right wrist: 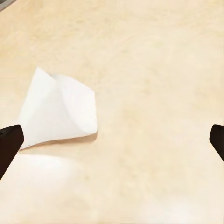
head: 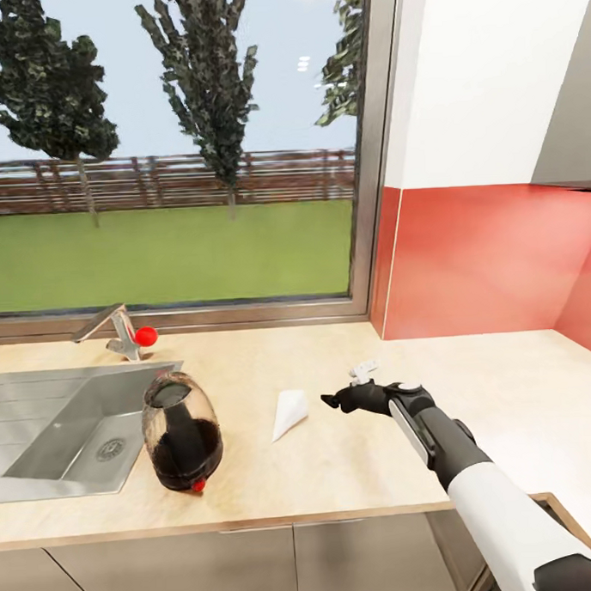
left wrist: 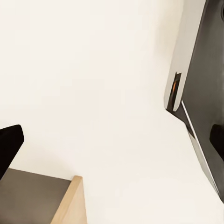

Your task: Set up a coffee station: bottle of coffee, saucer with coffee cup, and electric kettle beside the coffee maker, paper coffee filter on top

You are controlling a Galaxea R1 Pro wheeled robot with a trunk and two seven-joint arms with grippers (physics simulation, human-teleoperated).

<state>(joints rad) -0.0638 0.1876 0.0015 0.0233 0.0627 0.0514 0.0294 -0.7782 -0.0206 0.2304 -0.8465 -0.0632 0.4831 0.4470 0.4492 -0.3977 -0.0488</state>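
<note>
The coffee maker (head: 181,434), a rounded dark glass body with a small red knob at its base, stands on the countertop (head: 278,477) beside the sink. To its right a white paper coffee filter (head: 289,413) lies on its side on the counter. My right gripper (head: 330,403) hovers just right of the filter and points at it. In the right wrist view the filter (right wrist: 58,112) lies ahead between the widely spread fingertips (right wrist: 9,144), so my right gripper (right wrist: 112,142) is open and empty. My left gripper (left wrist: 112,142) is open too, facing a pale surface.
A steel sink (head: 69,426) with a faucet (head: 117,333) fills the counter's left end. A small white piece is part of my right gripper. A window and a red backsplash (head: 483,261) close the back. A dark panel (left wrist: 200,93) and a wooden edge (left wrist: 70,205) are near the left gripper.
</note>
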